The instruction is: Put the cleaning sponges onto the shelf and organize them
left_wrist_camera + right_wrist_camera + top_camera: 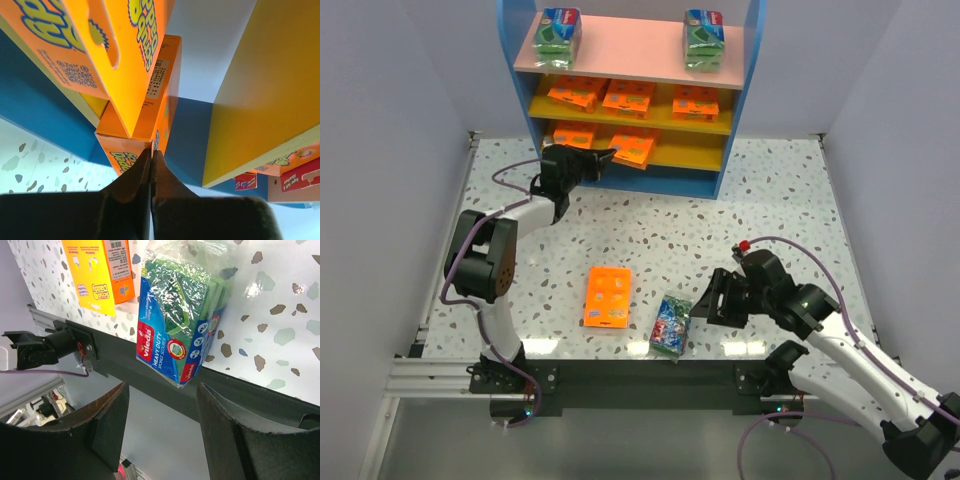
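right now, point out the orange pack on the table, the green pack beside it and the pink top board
orange pack (608,297): top external view, middle of its face
green pack (671,324): top external view, centre of its wrapper
pink top board (625,45): top external view, bare middle

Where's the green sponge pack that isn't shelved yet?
The green pack lies at the table's near edge in the overhead view, between the loose orange pack and the right gripper.

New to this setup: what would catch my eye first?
The blue-sided shelf at the back, with two green packs on its pink top and orange packs on the yellow boards. Near the front of the table lie one orange pack and one green-and-blue pack, the latter before the open right jaws. The shut left jaws point into the shelf's lowest tier.
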Action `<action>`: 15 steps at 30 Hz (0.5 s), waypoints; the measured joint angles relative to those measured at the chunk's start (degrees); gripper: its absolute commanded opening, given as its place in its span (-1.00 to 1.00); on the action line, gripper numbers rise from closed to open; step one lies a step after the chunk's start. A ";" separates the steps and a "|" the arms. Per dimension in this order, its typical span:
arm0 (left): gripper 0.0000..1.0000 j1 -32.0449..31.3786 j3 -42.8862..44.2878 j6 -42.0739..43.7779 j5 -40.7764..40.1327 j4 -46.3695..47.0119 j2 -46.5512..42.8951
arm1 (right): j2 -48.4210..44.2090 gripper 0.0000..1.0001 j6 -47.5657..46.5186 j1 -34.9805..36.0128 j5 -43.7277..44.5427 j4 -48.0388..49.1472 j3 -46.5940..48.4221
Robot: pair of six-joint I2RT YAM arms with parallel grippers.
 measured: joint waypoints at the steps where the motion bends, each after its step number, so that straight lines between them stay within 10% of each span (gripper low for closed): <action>1: -1.00 0.00 0.00 -0.04 -0.44 0.00 0.00 | 0.00 0.19 -0.13 -0.02 -0.09 0.00 0.00; 15: -1.00 -0.22 3.34 -1.95 -4.92 1.36 2.36 | -2.05 0.19 -0.66 0.00 -0.17 -1.25 0.04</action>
